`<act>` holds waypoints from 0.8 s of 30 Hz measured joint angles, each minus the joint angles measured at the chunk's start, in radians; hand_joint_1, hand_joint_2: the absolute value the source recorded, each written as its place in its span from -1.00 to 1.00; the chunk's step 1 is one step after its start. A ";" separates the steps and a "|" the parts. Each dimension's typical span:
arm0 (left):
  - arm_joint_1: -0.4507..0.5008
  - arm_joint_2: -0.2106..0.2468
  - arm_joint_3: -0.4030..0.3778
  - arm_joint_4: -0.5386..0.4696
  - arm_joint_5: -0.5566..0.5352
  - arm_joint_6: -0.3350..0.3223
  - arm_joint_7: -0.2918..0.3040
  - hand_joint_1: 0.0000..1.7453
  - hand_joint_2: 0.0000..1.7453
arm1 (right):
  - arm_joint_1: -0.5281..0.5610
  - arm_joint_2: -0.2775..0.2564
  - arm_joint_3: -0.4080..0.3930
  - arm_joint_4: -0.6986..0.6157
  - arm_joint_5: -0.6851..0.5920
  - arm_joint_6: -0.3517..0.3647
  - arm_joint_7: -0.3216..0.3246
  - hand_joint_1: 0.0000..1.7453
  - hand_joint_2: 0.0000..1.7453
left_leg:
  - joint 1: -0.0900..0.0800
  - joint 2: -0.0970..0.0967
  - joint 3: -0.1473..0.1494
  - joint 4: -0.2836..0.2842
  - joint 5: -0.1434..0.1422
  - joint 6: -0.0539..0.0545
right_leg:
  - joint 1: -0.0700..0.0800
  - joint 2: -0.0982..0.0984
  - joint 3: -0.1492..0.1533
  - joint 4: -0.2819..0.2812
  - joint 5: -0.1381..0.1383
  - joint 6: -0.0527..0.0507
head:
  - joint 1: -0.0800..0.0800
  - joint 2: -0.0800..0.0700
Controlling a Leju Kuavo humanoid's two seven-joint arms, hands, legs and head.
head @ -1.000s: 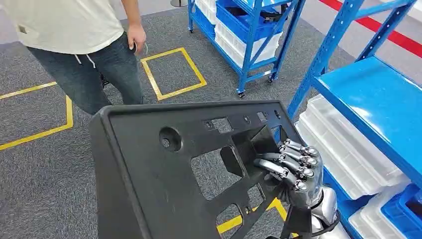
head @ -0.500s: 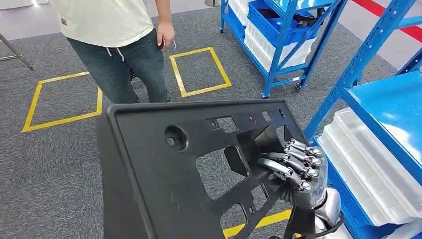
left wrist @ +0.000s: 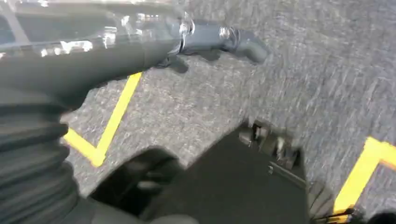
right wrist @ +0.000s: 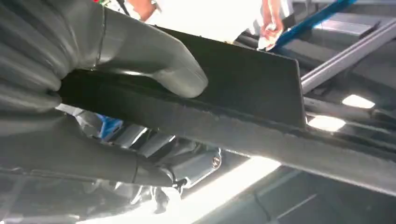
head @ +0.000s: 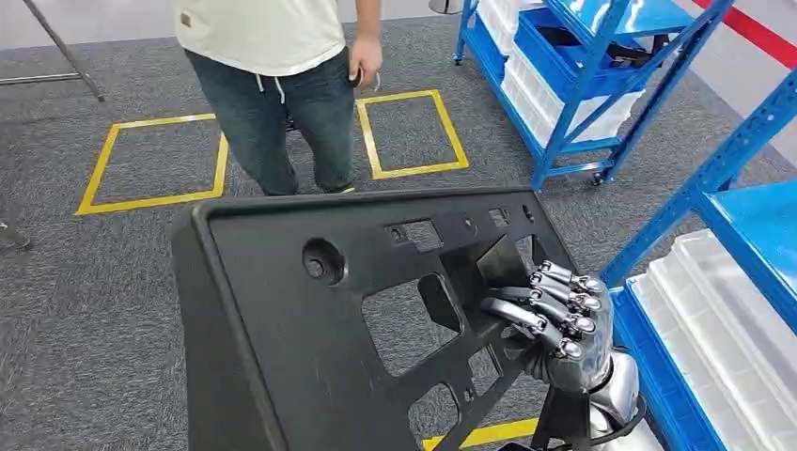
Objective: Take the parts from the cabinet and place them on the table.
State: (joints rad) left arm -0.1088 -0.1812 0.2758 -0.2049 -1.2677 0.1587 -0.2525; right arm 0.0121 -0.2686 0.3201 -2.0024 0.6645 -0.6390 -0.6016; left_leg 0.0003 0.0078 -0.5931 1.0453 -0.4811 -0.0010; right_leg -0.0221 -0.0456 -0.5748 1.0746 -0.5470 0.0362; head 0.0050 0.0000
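Black plastic fills the near middle of the head view: a broad moulded panel (head: 357, 319) with a raised rim, a round hole and several square cut-outs, carried tilted in front of the robot's body above grey carpet (head: 85, 301) marked with yellow tape squares (head: 150, 164). The right hand (head: 559, 329) grips the panel's right side, its silver fingers (head: 554, 301) curled close together over the edge of a cut-out. In the right wrist view the thick grey thumb (right wrist: 173, 70) presses on one face of the panel edge (right wrist: 224, 116), so the plastic is pinched between thumb and fingers. The left wrist view is blurred; the left hand (left wrist: 42, 154) sits low beside dark plastic, and I cannot tell how its fingers lie.

A person in jeans (head: 282, 113) stands at the far side, and blue shelves (head: 583, 66) holding white bins (head: 733, 319) line the right.

The panel looks stiff and fairly light for its size, but wide and awkward, likely to swing or twist if held at one side alone. The cut-out edges and the rim seem the best holds, since the smooth flat faces would probably slip under the fingers.
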 joint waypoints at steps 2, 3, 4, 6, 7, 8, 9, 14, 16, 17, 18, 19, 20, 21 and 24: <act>0.000 0.000 0.000 0.000 0.000 0.001 0.000 -1.00 1.00 | 0.002 0.000 -0.002 0.000 0.000 0.000 0.000 1.00 1.00 | 0.000 -0.012 -0.002 0.000 0.001 0.010 | 0.001 0.026 -0.069 0.139 -0.070 -0.001 | 0.008 0.000; 0.000 0.000 0.000 0.000 0.000 0.002 0.000 -1.00 1.00 | 0.005 0.000 -0.002 0.000 0.000 0.000 0.000 1.00 1.00 | -0.001 -0.020 -0.003 0.000 0.001 0.010 | 0.001 0.029 -0.110 0.217 -0.095 -0.001 | 0.010 0.000; 0.001 0.000 0.000 0.000 0.000 0.002 0.000 -1.00 1.00 | 0.008 0.000 -0.001 0.000 0.000 0.000 0.000 1.00 1.00 | -0.001 -0.030 -0.003 0.001 0.001 0.010 | 0.001 0.029 -0.137 0.266 -0.099 0.000 | 0.010 0.000; 0.002 0.000 0.000 0.000 0.000 0.003 0.000 -1.00 1.00 | 0.011 0.000 -0.001 0.000 0.000 -0.001 0.000 1.00 1.00 | 0.000 -0.050 0.000 0.001 0.001 0.010 | 0.001 0.030 -0.120 0.215 -0.044 0.000 | 0.013 0.000; 0.001 0.000 0.000 0.000 0.000 0.003 0.000 -1.00 1.00 | 0.011 0.000 -0.001 0.000 0.000 -0.001 0.000 1.00 1.00 | 0.002 -0.060 0.002 0.003 0.001 0.009 | 0.000 0.032 -0.084 0.135 0.004 0.000 | 0.013 0.000; 0.001 0.000 0.000 0.000 0.000 0.003 -0.001 -1.00 1.00 | 0.011 0.000 -0.002 0.000 0.000 -0.001 0.000 1.00 1.00 | 0.004 -0.069 0.003 0.005 0.000 0.008 | -0.001 0.046 -0.046 0.051 0.047 0.000 | 0.014 0.000; 0.001 0.000 0.000 0.000 0.000 0.003 -0.002 -1.00 1.00 | 0.011 0.000 -0.002 0.000 0.000 -0.001 0.000 1.00 1.00 | 0.005 -0.075 0.000 0.006 -0.001 0.002 | -0.006 0.082 -0.023 -0.002 0.055 -0.001 | 0.016 0.000; 0.004 0.000 0.000 0.000 0.000 0.003 -0.002 -1.00 1.00 | 0.012 0.000 -0.002 0.000 0.000 -0.002 0.000 1.00 1.00 | 0.005 -0.102 -0.008 0.003 0.002 -0.026 | -0.013 0.065 -0.009 -0.030 0.051 -0.020 | 0.013 0.000; 0.003 0.000 0.000 0.000 0.001 0.005 0.000 -1.00 1.00 | 0.014 0.000 -0.002 0.000 0.000 -0.003 0.000 1.00 1.00 | 0.001 -0.039 -0.037 0.082 -0.049 -0.031 | -0.009 0.048 -0.003 -0.030 0.047 -0.033 | 0.000 0.000; 0.001 0.000 0.000 0.000 0.001 0.007 -0.002 -1.00 1.00 | 0.015 0.000 -0.002 0.000 0.000 -0.003 0.000 1.00 1.00 | 0.002 -0.029 -0.069 0.158 -0.086 -0.032 | -0.006 0.039 -0.001 -0.030 0.047 -0.035 | -0.002 0.000; -0.001 0.000 0.000 -0.001 0.002 0.009 -0.003 -1.00 1.00 | 0.016 0.000 -0.002 0.000 0.000 -0.003 0.000 1.00 1.00 | 0.003 -0.026 -0.102 0.239 -0.119 -0.034 | -0.005 0.030 0.000 -0.030 0.045 -0.037 | -0.001 0.000; -0.004 0.000 0.000 -0.001 0.002 0.009 -0.003 -1.00 1.00 | 0.017 0.000 -0.002 0.000 0.000 -0.003 0.000 1.00 1.00 | 0.004 -0.025 -0.124 0.297 -0.135 -0.036 | -0.005 0.020 0.000 -0.030 0.044 -0.038 | -0.002 0.000; -0.005 0.000 0.000 -0.002 0.002 0.009 -0.003 -1.00 1.00 | 0.018 0.000 -0.002 0.000 0.000 -0.003 0.000 1.00 1.00 | 0.005 -0.023 -0.124 0.304 -0.128 -0.037 | -0.005 0.014 0.002 -0.030 0.044 -0.037 | -0.002 0.000; -0.004 0.000 0.000 -0.002 0.002 0.009 -0.002 -1.00 1.00 | 0.017 0.000 -0.002 0.000 0.000 -0.003 0.000 1.00 1.00 | 0.009 -0.018 -0.103 0.267 -0.101 -0.038 | -0.005 0.008 0.003 -0.030 0.042 -0.036 | -0.003 0.000; 0.005 0.000 0.000 -0.001 0.000 0.009 0.001 -1.00 1.00 | 0.017 0.000 -0.002 0.000 0.000 -0.003 0.000 1.00 1.00 | 0.019 0.042 0.007 0.040 -0.006 -0.042 | -0.005 -0.005 0.013 -0.029 0.035 -0.024 | -0.003 0.000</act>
State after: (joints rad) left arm -0.1039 -0.1812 0.2754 -0.2060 -1.2673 0.1675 -0.2514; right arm 0.0295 -0.2686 0.3181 -2.0024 0.6645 -0.6420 -0.6020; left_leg 0.0192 0.0500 -0.5866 1.0852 -0.4873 -0.0434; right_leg -0.0269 -0.0507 -0.5616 1.0459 -0.5124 0.0119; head 0.0019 0.0000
